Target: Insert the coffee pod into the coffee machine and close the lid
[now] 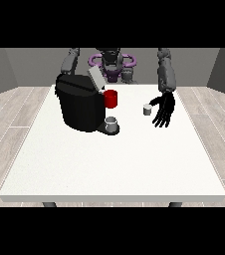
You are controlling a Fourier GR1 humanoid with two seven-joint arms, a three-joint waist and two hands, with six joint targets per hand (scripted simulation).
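A black coffee machine [79,107] stands on the white table [114,159] at the left, its grey lid [96,78] tilted up and open. A small grey cup [112,123] sits on its drip base. The coffee pod [147,110], small and pale grey, rests on the table right of the machine. The hand at the view's right [164,110] hovers just right of the pod, fingers spread and pointing down, apart from the pod. The other hand is hidden behind the machine.
A red pod holder is fixed to the machine's right side. Bare table surface stretches toward the front edge [114,197]. Wooden floor surrounds the table.
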